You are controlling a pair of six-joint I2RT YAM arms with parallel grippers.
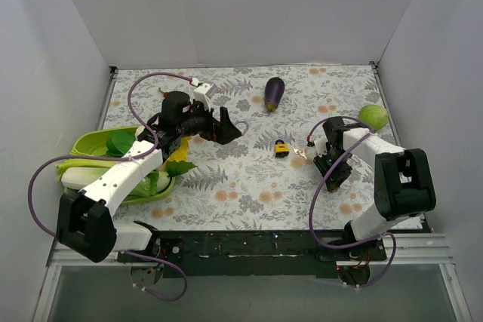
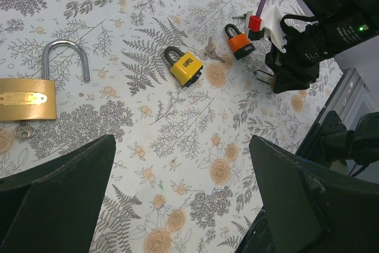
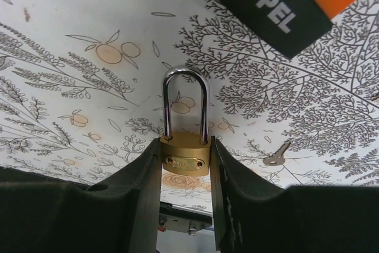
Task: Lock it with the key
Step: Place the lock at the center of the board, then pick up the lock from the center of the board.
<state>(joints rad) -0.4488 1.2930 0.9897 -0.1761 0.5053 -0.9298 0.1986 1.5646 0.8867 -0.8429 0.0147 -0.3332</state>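
Barely begun: the right hand [image 3: 185, 146] clamps 1 small brass padlock [image 3: 185, 162], a key [image 3: 277, 158] lies loose on the tabletop [image 3: 89, 105] (not inserted), and the left hand [image 2: 183, 199] gapes empty.

Bright, even overhead light, soft shadows; near wrist-view edges blur.

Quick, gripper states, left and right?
Left gripper: open, empty.
Right gripper: closed on the small brass padlock.

On the flowery table [image 1: 226, 180] lies a yellow padlock [image 1: 281, 148], with keys [image 2: 213, 53] just beside it, an eggplant [image 1: 275, 92] behind it and a green tray [image 1: 92, 139] far left.
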